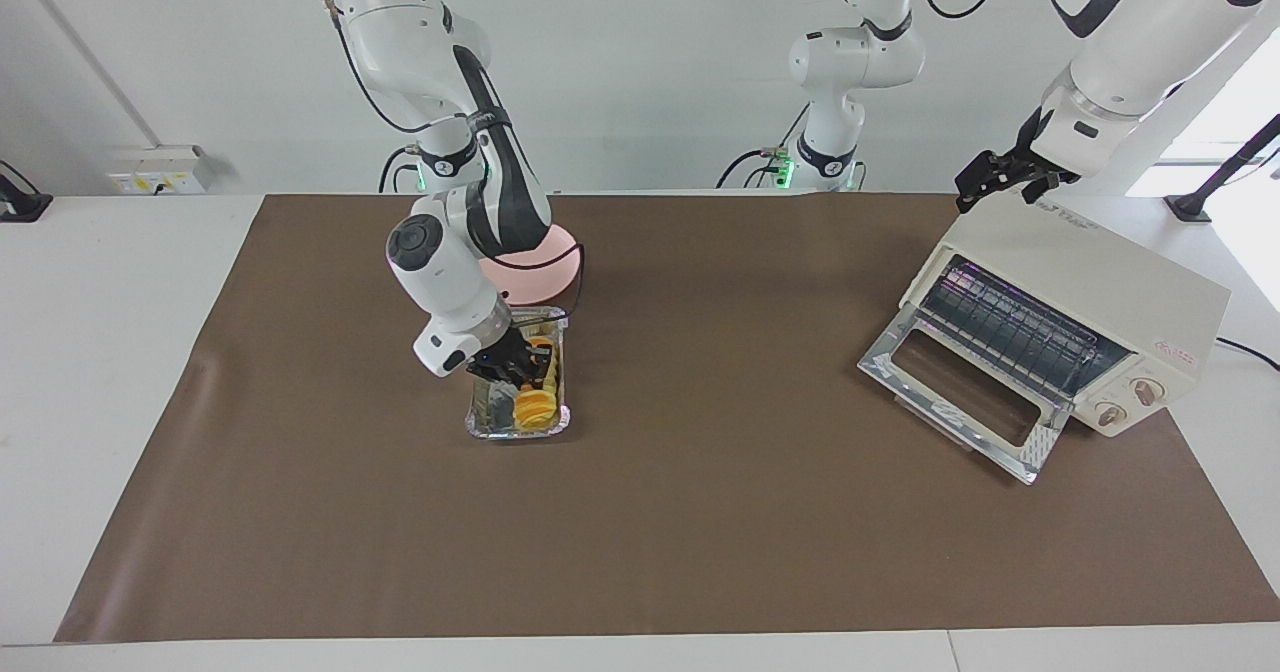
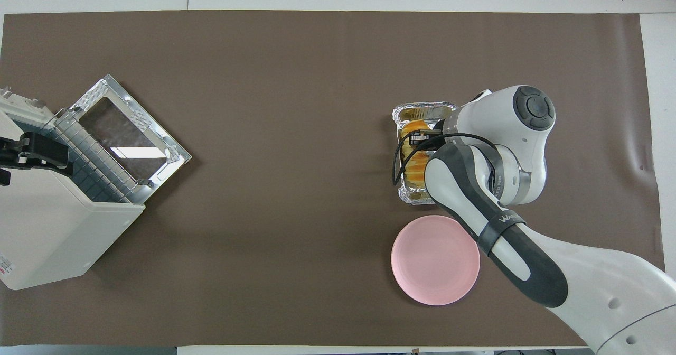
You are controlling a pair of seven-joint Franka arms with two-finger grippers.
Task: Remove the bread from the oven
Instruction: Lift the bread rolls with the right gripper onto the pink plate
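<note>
The bread [image 1: 535, 407] is a golden-yellow ridged loaf lying in a silvery foil tray [image 1: 483, 426] on the brown mat, toward the right arm's end of the table. It also shows in the overhead view [image 2: 417, 171]. My right gripper [image 1: 518, 364] is down in the tray at the loaf's middle and hides part of it. The cream-white oven [image 1: 1100, 282] stands toward the left arm's end with its glass door [image 1: 960, 392] dropped open and its wire rack bare. My left gripper [image 1: 1005, 184] is over the oven's top and waits there.
A pink plate [image 2: 435, 260] lies on the mat beside the foil tray [image 2: 422, 106], nearer to the robots. The oven [image 2: 53, 228] sits partly off the mat's edge. The open door [image 2: 127, 133] juts out toward the middle of the table.
</note>
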